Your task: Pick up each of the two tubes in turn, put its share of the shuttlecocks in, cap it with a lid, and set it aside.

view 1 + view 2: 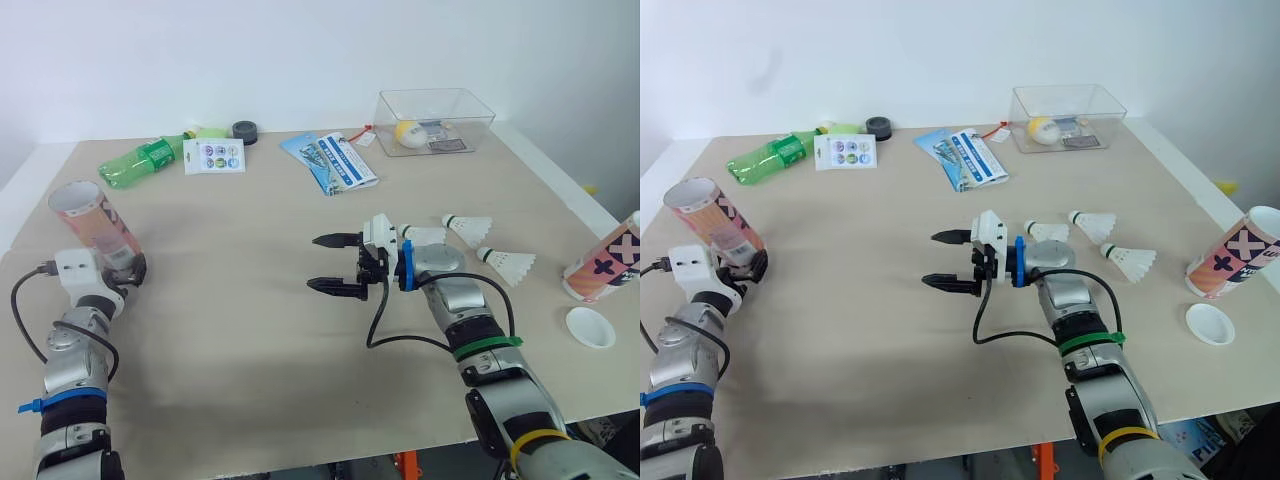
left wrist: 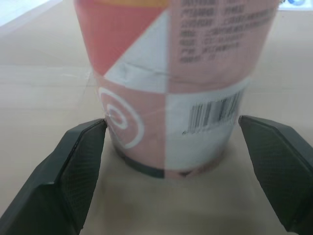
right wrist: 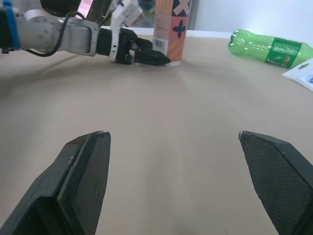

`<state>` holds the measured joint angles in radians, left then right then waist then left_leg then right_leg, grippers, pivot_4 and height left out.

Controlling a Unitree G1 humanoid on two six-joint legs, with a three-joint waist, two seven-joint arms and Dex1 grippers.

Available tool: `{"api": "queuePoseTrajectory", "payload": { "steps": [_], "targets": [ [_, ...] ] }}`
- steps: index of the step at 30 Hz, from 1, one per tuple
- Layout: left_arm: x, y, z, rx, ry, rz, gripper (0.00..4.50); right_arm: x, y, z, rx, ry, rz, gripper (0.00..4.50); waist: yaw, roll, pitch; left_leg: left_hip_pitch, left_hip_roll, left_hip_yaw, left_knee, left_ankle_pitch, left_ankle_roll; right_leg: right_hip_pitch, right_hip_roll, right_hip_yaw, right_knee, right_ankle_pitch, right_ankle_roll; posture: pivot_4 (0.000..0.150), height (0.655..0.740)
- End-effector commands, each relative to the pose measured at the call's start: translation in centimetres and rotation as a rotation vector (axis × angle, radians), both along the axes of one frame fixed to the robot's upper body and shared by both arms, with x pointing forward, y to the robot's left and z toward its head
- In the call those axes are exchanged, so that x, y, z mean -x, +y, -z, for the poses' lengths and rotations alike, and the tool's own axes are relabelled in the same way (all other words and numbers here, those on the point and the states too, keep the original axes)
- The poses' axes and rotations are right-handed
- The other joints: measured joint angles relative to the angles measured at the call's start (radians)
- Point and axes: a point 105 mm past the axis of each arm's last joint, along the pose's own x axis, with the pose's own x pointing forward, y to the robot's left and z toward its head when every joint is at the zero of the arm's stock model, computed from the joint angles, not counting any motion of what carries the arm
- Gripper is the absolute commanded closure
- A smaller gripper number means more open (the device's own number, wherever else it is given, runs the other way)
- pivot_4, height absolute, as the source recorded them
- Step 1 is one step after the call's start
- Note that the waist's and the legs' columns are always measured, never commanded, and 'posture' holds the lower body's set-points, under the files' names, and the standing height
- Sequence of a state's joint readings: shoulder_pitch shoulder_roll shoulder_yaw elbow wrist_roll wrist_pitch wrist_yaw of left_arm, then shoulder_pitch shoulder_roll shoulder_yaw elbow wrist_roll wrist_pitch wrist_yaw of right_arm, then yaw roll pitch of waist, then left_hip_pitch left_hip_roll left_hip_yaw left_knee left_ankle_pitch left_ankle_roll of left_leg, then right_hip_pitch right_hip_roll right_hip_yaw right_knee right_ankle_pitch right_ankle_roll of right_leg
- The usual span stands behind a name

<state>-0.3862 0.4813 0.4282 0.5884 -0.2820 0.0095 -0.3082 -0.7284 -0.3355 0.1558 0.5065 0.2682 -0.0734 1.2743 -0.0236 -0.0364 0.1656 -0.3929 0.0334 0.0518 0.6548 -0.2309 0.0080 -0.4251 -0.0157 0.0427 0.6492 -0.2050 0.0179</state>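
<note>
A pink-and-orange patterned tube [image 1: 95,232] stands open-topped on the table's left side. My left gripper [image 1: 125,275] is at its base, open, with one finger on either side of the tube [image 2: 171,83] and very close to its wall. My right gripper [image 1: 313,263] hovers open over the middle of the table with nothing between its fingers, pointing left. Three white shuttlecocks [image 1: 470,225] lie just right of that wrist. A second patterned tube [image 1: 605,262] stands at the right edge, with a white lid [image 1: 590,327] flat on the table in front of it.
Along the back lie a green plastic bottle [image 1: 140,160], a sticker card [image 1: 214,156], a black round cap [image 1: 245,131] and a blue brochure [image 1: 330,160]. A clear box [image 1: 435,120] holding a yellow ball stands at the back right.
</note>
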Motion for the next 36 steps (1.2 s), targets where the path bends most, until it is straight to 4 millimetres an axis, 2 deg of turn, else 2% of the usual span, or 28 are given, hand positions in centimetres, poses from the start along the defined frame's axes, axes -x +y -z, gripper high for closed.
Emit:
{"api": "queuePoseTrajectory", "payload": {
  "steps": [1, 5, 9, 20, 25, 30, 33, 36],
  "targets": [
    [-0.1, 1.1, 1.4, 0.008, 0.055, -0.012, 0.00, 0.1, -0.3, -1.3, -0.015, -0.050, 0.008, 0.01, 0.000, 0.000, 0.000, 0.000, 0.001, 0.000, -0.001, 0.001, -0.002, 0.000, 0.001, -0.001, 0.000, 0.000, 0.000, 0.150, 0.7400],
    [-1.0, 1.2, 1.3, 0.016, 0.060, 0.010, 0.00, 0.2, -0.4, -1.3, -0.011, -0.052, 0.009, 0.01, 0.000, 0.000, 0.000, 0.000, 0.003, 0.002, -0.001, 0.002, -0.003, 0.000, 0.002, -0.002, 0.000, 0.000, 0.000, 0.150, 0.7400],
    [-1.7, 0.9, 0.5, -0.057, 0.047, 0.047, 0.00, 0.4, -0.4, -1.3, -0.009, -0.056, 0.010, 0.01, 0.000, 0.000, 0.000, 0.000, 0.005, 0.002, -0.001, 0.002, -0.003, 0.000, 0.003, -0.003, 0.000, 0.000, 0.000, 0.150, 0.7400],
    [-2.4, 0.0, 1.4, -0.054, 0.097, 0.124, 0.00, 0.6, -0.5, -1.6, -0.014, -0.058, 0.007, 0.01, 0.002, 0.001, 0.000, 0.000, 0.005, 0.002, -0.001, 0.002, -0.003, 0.000, 0.002, -0.003, 0.000, 0.000, 0.000, 0.150, 0.7400],
    [-2.4, -0.6, 1.2, -0.056, 0.090, 0.196, 1.39, 0.7, -0.5, -1.8, -0.042, -0.032, 0.003, 0.00, 0.002, 0.001, 0.000, 0.000, 0.005, 0.003, -0.001, 0.002, -0.003, 0.000, 0.003, -0.003, 0.000, 0.000, 0.000, 0.150, 0.7400],
    [-2.5, -1.1, 0.3, -0.087, 0.050, 0.245, 1.45, 0.8, -0.6, -1.7, -0.032, -0.035, 0.003, 0.00, 0.002, 0.001, 0.000, -0.002, 0.004, 0.002, -0.001, 0.002, -0.004, -0.001, 0.001, -0.003, 0.000, 0.000, -0.001, 0.150, 0.7400],
    [-2.6, -3.3, -0.1, -0.187, 0.038, 0.385, 1.45, 0.7, -0.7, -1.9, -0.035, -0.039, 0.009, 0.00, 0.002, 0.001, 0.000, -0.003, 0.003, 0.002, -0.001, 0.002, -0.004, -0.001, 0.000, -0.003, -0.001, 0.000, -0.001, 0.150, 0.7400],
    [-2.5, -7.7, -0.6, -0.315, 0.026, 0.632, 1.45, 0.5, -1.2, -2.2, -0.040, -0.045, 0.028, 0.00, 0.005, 0.001, 0.000, -0.005, 0.001, 0.001, -0.001, 0.002, -0.004, -0.002, -0.002, -0.003, -0.001, 0.000, -0.001, 0.150, 0.7400]
  ]
}}
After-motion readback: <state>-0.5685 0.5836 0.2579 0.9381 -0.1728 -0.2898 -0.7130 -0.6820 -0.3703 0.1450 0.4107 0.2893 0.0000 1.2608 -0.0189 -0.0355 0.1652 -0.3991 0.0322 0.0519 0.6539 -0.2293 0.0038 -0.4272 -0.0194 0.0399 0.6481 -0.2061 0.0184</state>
